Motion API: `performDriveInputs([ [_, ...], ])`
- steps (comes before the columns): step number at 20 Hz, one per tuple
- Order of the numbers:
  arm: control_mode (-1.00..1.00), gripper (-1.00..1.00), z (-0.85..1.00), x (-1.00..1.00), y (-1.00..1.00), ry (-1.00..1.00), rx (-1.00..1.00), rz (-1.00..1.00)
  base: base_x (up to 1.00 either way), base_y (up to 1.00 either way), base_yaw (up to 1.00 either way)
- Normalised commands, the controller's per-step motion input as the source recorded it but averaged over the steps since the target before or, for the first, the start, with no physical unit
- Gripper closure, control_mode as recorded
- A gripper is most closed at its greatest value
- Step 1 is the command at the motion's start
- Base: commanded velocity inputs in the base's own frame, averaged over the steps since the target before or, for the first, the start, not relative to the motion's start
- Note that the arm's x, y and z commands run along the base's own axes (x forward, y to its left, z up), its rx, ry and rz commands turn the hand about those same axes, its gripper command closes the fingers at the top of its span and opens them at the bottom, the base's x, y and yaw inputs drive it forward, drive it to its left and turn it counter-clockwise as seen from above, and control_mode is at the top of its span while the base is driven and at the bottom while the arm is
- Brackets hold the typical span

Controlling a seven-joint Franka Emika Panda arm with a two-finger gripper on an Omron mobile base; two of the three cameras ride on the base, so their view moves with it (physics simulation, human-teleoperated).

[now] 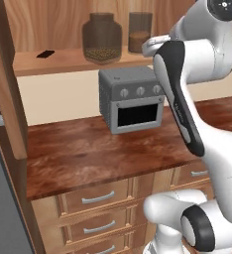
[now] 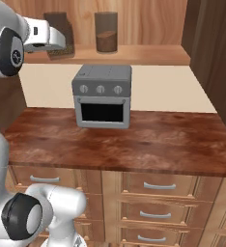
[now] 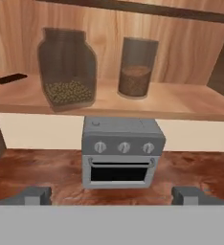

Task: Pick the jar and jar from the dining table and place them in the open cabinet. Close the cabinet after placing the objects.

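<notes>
two jars upright on cabinet shelf

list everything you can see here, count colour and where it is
wide jar: 1, dark-tinted glass with olive-yellow pellets, on the cabinet shelf, left of the slim jar
slim jar: 1, dark-tinted glass with brown powder, on the same shelf
small flat object: 1, black, left end of the shelf
cabinet: 1, mid-brown wood, open, above the counter
toaster oven: 1, grey, on the counter below the shelf
counter: 1, reddish-brown wood top
drawers: several, brown with silver handles, under the counter
gripper: 1, open, empty
</notes>
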Motion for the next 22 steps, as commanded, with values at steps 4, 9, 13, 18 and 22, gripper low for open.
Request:
performDriveInputs([
  [4, -1.0, -1.0, -0.12, -0.34, -0.05, 0.04, 0.0, -0.04, 0.0, 0.0, 0.0],
  [9, -1.0, -1.0, -0.02, -1.0, 0.0, -0.01, 0.0, 0.0, 0.0, 0.0, 0.0],
  [13, -1.0, -1.0, -0.04, -1.0, 0.0, -0.36, 0.09, 0.0, 0.0, 0.0, 0.0],
  [18, -1.0, -1.0, 0.0, -1.0, 0.0, -0.38, 0.04, 0.06, 0.0, 0.0, 0.0],
  [22, -1.0, -1.0, -0.18, -1.0, 0.12, -0.43, 0.0, 0.08, 0.0, 0.0, 0.0],
])
